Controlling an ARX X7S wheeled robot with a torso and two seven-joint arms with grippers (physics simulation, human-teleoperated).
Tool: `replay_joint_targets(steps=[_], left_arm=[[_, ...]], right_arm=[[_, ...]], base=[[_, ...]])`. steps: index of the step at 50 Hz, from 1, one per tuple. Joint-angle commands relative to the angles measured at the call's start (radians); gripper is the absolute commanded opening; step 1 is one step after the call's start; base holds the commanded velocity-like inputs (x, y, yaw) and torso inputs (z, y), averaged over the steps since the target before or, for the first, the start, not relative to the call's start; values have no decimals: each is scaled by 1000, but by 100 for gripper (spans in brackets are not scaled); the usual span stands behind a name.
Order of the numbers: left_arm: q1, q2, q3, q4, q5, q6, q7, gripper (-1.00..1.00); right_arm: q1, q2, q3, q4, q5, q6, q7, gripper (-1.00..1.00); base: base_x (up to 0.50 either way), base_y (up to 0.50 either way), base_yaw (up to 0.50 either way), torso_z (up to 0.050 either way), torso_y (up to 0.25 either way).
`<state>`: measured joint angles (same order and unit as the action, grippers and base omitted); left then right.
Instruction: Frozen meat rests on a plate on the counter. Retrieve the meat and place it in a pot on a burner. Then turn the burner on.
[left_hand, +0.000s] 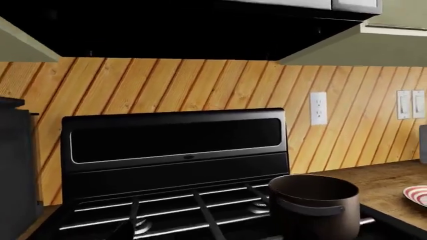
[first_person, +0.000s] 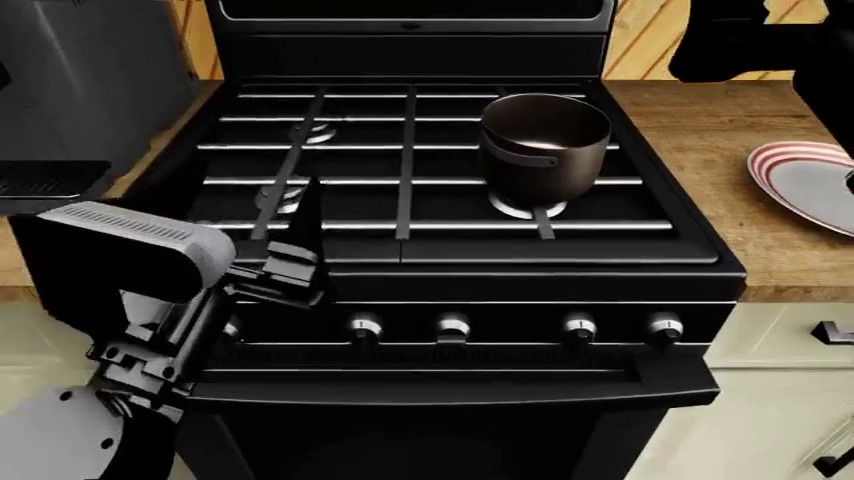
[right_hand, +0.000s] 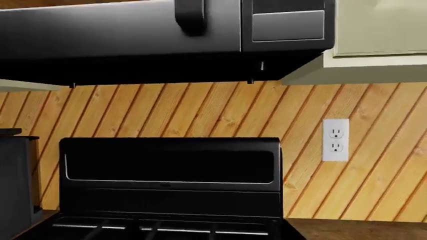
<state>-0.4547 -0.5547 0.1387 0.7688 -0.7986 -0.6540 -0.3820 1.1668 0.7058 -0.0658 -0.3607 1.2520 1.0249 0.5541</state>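
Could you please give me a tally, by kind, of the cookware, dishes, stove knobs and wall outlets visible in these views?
Pots: 1, the pot on the stove's grate.
Plates: 1, the plate on the counter.
Stove knobs: 5.
Wall outlets: 1.
Total: 8.

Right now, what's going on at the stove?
Nothing is being handled yet. The pot stands on the front right burner, and it looks empty inside. The plate lies on the counter to the stove's right, cut off by the head view's edge, so the meat is not visible. The left arm hangs low in front of the stove's left side; its pincer cannot be read. The right pincer is partly in view. The five knobs are untouched.
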Motion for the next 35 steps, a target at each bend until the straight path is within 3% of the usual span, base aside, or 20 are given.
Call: replay_joint_targets(steps=[1,14,35], left_arm=[[129,-8,9,21,98,129,55,100],[167,-23,77,19,191,173,100,100],[231,-12,142,-61,276,229,121,100]], right_arm=[[-44,12,39,-56,51,0,44,100],[-52,17,48,-72,71,-3,53,100],[-198,19,96,-134,63,-52,97,100]], base=[[-309,66,0,0,0],[-4,0,0,-2,0],[0,0,0,-50,0]])
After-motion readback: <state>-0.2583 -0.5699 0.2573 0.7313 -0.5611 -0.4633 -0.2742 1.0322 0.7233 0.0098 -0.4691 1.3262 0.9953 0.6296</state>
